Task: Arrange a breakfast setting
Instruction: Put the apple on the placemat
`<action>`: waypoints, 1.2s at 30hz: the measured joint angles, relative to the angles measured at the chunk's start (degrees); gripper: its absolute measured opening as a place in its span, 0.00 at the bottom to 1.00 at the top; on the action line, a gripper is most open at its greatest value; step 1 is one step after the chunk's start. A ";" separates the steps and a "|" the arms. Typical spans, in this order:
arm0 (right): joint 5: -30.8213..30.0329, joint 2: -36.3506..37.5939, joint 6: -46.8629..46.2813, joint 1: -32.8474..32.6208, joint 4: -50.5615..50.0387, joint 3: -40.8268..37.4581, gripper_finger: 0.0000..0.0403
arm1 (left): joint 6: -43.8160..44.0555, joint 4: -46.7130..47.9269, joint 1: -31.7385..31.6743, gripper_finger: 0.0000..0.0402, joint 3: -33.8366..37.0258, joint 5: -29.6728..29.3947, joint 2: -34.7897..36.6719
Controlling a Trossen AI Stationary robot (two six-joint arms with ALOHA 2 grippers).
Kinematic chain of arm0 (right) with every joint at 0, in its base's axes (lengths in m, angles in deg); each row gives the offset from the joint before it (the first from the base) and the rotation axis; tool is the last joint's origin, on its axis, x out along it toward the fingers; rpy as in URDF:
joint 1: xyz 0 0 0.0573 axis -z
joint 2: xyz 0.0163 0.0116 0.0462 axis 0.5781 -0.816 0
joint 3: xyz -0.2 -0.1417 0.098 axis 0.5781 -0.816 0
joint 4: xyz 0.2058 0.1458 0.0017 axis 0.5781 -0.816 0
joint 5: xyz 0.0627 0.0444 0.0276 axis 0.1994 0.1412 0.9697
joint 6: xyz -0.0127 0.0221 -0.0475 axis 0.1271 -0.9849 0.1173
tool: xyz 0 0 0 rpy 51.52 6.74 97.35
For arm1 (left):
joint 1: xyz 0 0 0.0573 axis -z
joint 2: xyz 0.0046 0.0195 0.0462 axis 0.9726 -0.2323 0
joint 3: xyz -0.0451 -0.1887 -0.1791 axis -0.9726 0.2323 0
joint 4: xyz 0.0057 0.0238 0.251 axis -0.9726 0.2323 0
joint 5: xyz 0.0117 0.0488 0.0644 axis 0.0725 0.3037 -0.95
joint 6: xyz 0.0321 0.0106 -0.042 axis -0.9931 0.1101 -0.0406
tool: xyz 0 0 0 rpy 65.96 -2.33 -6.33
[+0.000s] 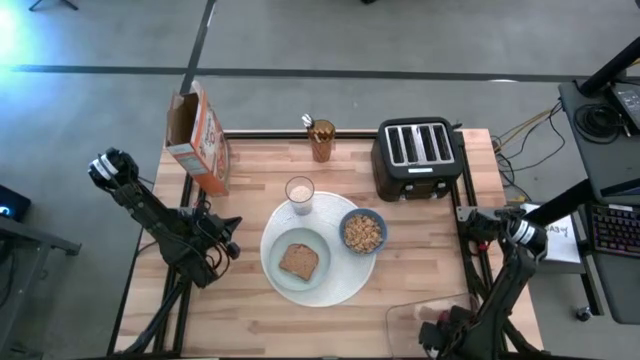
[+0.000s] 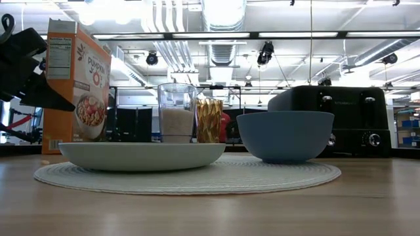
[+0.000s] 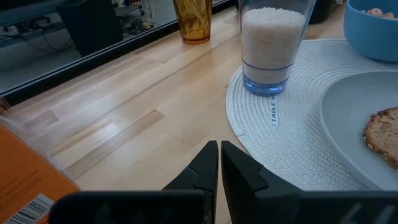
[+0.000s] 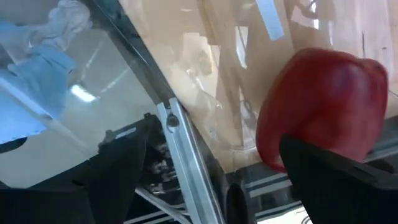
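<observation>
Left end effector sits left of centre in the high view, just off the left edge of the round woven placemat, fingers pressed together, holding nothing. Right end effector is at the lower right of the high view, near the front edge of the surface over a clear plastic container; its own wrist view shows the small red fruit right up against one dark finger, fingers spread wide, cannot tell if the fruit is gripped or only touching. Pale green-white plate lies on the placemat at frame centre with brown toast on it. Small blue bowl filled with cereal sits at the plate's upper right, also on the mat. Glass of white grains stands at the mat's top edge, above the plate, upright. Black four-slot toaster is at upper right of the surface, amber glass just left of it, orange-and-white cereal box upright at upper left. In the low view the plate is left, bowl right, glass behind and between them.
</observation>
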 joint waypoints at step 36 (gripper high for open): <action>-3.49 1.04 21.62 0.42 -11.43 -8.75 0.90 | 0.00 -0.01 -0.02 0.00 0.00 -0.02 -0.01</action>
